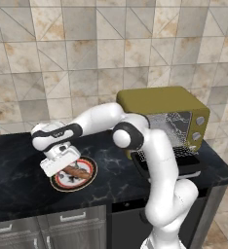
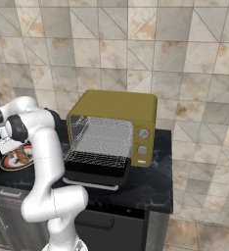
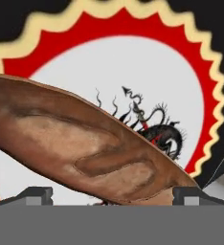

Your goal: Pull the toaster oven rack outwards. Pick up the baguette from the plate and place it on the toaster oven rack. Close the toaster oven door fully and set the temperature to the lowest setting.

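Observation:
The reddish-brown baguette [image 1: 81,171] [image 2: 22,156] lies on the round plate [image 1: 89,180] [image 2: 9,165] at the left of the black counter. My gripper [image 1: 65,168] [image 2: 10,145] hangs low over the loaf's left end, open. In the hand view the baguette [image 3: 75,148] lies slantwise across the plate [image 3: 181,72], and the gripper [image 3: 113,194] straddles it with a fingertip [image 3: 37,194] on either side and nothing gripped. To the right stands the olive-yellow toaster oven [image 1: 160,99] [image 2: 116,105]. Its door [image 1: 190,168] [image 2: 94,175] is folded down, and the rack [image 1: 182,153] [image 2: 94,158] is drawn out over it.
Two round grey knobs [image 1: 200,120] [image 2: 144,133] sit on the oven's right front panel. My white arm crosses in front of the oven's left side in the left base view. A tiled wall stands behind, and the counter's front edge [image 1: 47,206] runs close below the plate.

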Motion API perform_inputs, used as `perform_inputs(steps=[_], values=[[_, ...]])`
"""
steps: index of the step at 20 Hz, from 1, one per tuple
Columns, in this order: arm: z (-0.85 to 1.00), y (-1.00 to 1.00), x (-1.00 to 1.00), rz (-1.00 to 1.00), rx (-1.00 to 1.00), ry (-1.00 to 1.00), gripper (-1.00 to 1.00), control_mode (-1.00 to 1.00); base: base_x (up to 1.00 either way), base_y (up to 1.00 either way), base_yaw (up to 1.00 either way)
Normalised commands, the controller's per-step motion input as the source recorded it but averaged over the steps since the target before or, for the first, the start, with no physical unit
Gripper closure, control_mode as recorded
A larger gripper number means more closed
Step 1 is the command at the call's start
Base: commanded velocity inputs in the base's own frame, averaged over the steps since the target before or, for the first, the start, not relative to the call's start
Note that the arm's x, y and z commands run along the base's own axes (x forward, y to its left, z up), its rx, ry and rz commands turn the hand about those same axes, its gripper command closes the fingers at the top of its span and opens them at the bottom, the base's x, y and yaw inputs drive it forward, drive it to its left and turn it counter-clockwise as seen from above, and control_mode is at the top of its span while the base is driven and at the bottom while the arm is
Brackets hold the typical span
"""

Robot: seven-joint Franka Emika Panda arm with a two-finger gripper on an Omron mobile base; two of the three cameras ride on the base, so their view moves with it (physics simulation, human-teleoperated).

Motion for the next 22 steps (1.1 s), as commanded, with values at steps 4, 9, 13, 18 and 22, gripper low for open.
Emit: perform_inputs(steps=[4, 9, 13, 18, 22], values=[[-0.07, -0.21, 0.00, 0.00, 0.00, 0.00, -1.00, -1.00, 0.00, 0.00, 0.00], [0.00, -0.27, 0.00, 0.00, 0.00, 0.00, -1.00, -1.00, 0.00, 0.00, 0.00], [-0.03, -0.33, 0.00, 0.00, 0.00, 0.00, -1.00, -1.00, 0.00, 0.00, 0.00], [-0.35, -0.21, 0.00, 0.00, 0.00, 0.00, -1.00, -1.00, 0.00, 0.00, 0.00], [-0.52, -0.09, 0.00, 0.00, 0.00, 0.05, 1.00, -1.00, 0.00, 0.00, 0.00]])
